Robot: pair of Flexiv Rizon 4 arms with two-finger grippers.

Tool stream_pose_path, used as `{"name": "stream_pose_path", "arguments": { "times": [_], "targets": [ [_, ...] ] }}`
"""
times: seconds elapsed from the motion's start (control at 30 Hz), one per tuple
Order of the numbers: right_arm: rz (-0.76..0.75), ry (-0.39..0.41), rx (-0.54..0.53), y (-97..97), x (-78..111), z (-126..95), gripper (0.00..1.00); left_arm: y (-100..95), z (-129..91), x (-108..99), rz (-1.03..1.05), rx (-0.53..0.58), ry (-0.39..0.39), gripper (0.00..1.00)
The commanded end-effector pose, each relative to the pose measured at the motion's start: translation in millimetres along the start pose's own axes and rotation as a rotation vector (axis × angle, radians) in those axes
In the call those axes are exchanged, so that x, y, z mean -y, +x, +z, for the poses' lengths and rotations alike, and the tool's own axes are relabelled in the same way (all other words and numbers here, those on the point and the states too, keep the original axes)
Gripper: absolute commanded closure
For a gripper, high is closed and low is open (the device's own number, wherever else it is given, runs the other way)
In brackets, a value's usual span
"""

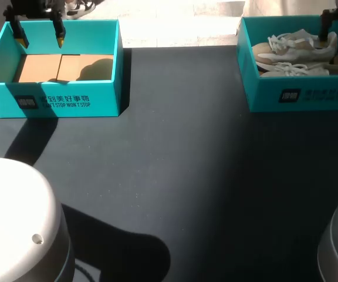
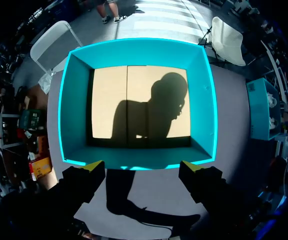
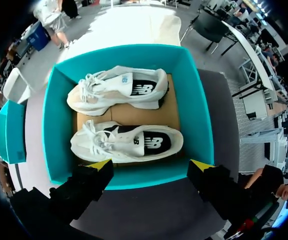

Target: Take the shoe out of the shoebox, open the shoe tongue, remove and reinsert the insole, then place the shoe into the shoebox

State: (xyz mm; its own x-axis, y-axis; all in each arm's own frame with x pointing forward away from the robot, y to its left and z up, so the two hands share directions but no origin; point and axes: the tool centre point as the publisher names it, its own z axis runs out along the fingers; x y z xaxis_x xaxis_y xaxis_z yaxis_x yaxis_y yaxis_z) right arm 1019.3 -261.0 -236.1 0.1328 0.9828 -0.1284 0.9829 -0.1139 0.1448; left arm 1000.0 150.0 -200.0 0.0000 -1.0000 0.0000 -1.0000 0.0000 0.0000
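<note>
The dark bench (image 1: 181,147) is carrying two teal boxes near its far edge, well apart, with bright sunlight falling beyond them. Two pale shoes are lying side by side on their soles in the shoebox (image 1: 298,97) on the right. The nearer shoe (image 3: 126,142) is sitting close to the front wall and the farther shoe (image 3: 119,90) is lying just beyond it. The shoes are packed close, so fingers coming down could be pinching both together, snagging the loose laces (image 3: 91,80), or catching the box wall and dragging the light box along as a shoe lifts. The right gripper (image 3: 151,165) is hovering over the front wall of the shoebox, pointing straight down, with its fingers spread wide and holding nothing. The second box (image 1: 57,100) is sitting at the left with its cardboard floor showing. The left gripper (image 2: 141,167) is hanging above its front edge, also aimed downward, wide open and gripping nothing.
</note>
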Motion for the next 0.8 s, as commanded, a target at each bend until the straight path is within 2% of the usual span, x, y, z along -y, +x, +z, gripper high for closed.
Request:
{"name": "stream_pose_path", "arguments": {
  "times": [0.03, 0.17, 0.47, 0.8],
  "targets": [
    [0.019, -0.008, -0.012, -18.1, -2.5, 23.2, 0.0, 0.1, 0.0, 0.0, 0.0, 0.0, 0.0, 0.0],
    [0.019, 0.005, 0.001, -28.3, -9.1, 43.1, 0.0, 0.1, 0.0, 0.0, 0.0, 0.0, 0.0, 0.0],
    [0.015, 0.001, 0.005, -28.7, -21.0, 84.0, 0.0, 0.1, 0.0, 0.0, 0.0, 0.0, 0.0, 0.0],
    [0.04, 0.011, -0.017, -37.0, -12.3, 110.5, 0.0, 0.1, 0.0, 0.0, 0.0, 0.0, 0.0, 0.0]
  ]
}}
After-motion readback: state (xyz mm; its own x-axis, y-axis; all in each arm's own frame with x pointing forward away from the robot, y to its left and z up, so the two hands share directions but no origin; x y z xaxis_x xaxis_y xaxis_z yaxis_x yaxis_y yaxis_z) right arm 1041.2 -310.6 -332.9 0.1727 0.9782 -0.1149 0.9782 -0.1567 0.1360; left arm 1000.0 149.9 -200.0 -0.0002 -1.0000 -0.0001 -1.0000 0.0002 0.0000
